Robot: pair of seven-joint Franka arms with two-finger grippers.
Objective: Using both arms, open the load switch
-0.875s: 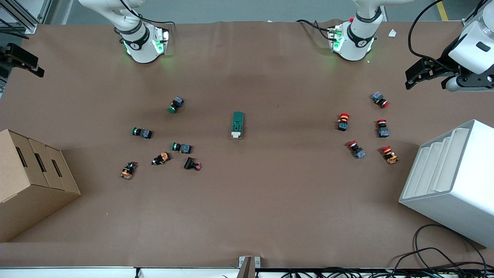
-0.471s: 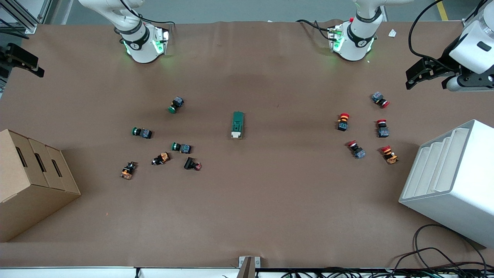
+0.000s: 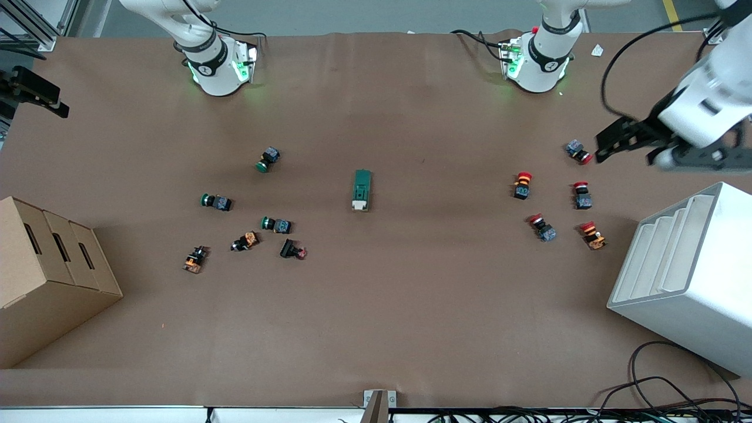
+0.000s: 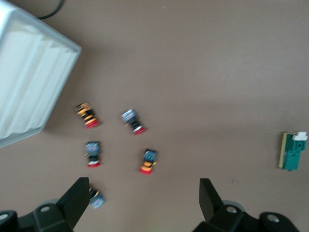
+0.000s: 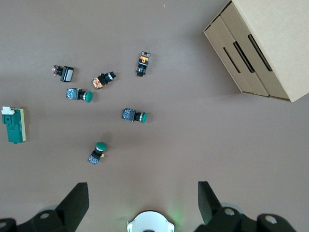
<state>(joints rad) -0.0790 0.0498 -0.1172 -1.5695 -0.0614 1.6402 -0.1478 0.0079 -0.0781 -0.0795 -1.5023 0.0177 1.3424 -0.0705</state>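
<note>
The load switch is a dark green block with a white toggle end, lying flat at the middle of the table. It also shows in the left wrist view and the right wrist view. My left gripper hangs open and empty over the left arm's end of the table, with its fingers wide apart above the red-capped buttons. My right gripper waits open and empty at the right arm's end of the table. Its fingers are spread above that arm's base.
Several red-capped push buttons lie toward the left arm's end. Several green-capped and orange ones lie toward the right arm's end. A cardboard box and a white slotted rack stand at the two ends.
The left arm has swung its gripper in from the table's edge toward the red-capped buttons. The right arm and the load switch have not moved.
</note>
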